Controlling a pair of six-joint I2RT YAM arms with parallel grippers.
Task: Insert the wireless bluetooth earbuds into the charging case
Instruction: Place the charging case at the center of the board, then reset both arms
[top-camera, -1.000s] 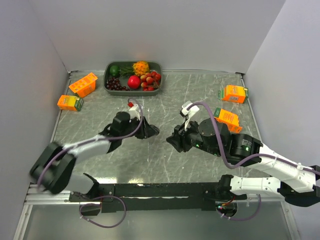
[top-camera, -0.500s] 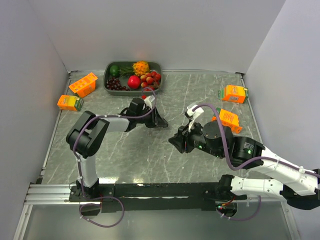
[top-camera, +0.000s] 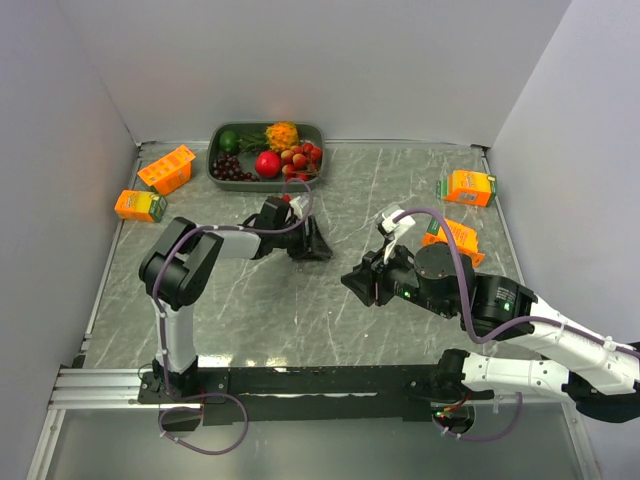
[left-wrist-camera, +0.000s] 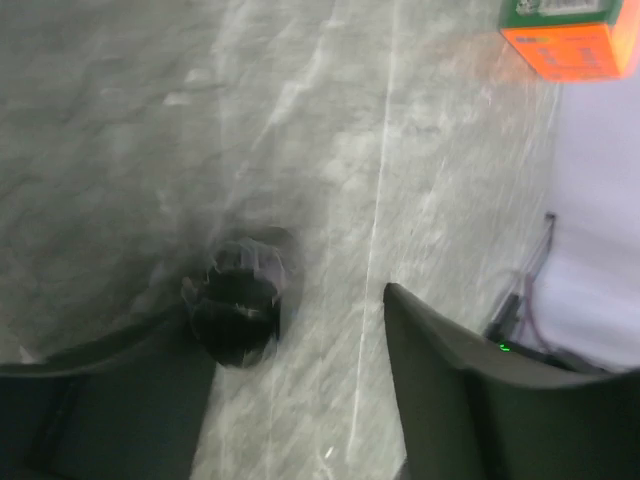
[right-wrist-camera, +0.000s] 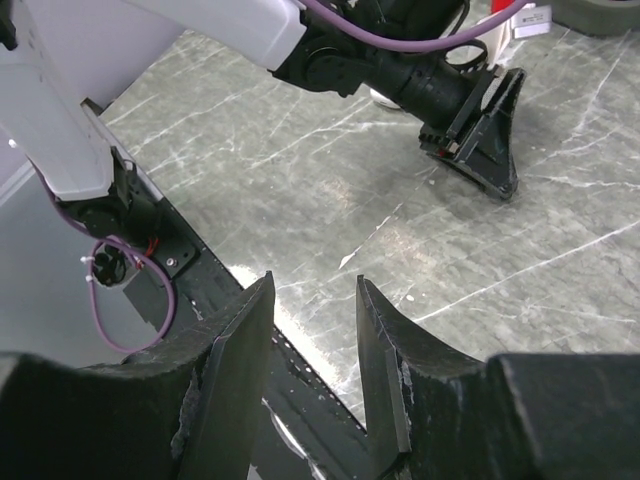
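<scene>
Left end effector (left-wrist-camera: 298, 322) ajar beside earbud (left-wrist-camera: 238, 316)

The grey table (top-camera: 340, 300) is veined with thin white marble lines. Bright orange cartons (top-camera: 166, 169) carry green markings. A dark green tray (top-camera: 212, 160) holds red, orange-yellow, green and dark purple fruit (top-camera: 268, 163). The arms are black and white with purple cables (right-wrist-camera: 420, 46). The left gripper (left-wrist-camera: 295, 320) and right gripper (right-wrist-camera: 313, 290) are black. A blurred small rounded object (left-wrist-camera: 238, 305) is glossy black.

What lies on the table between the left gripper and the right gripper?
Nothing shows there: the top view shows only bare marble table between the left gripper and the right gripper; the right wrist view agrees.
</scene>
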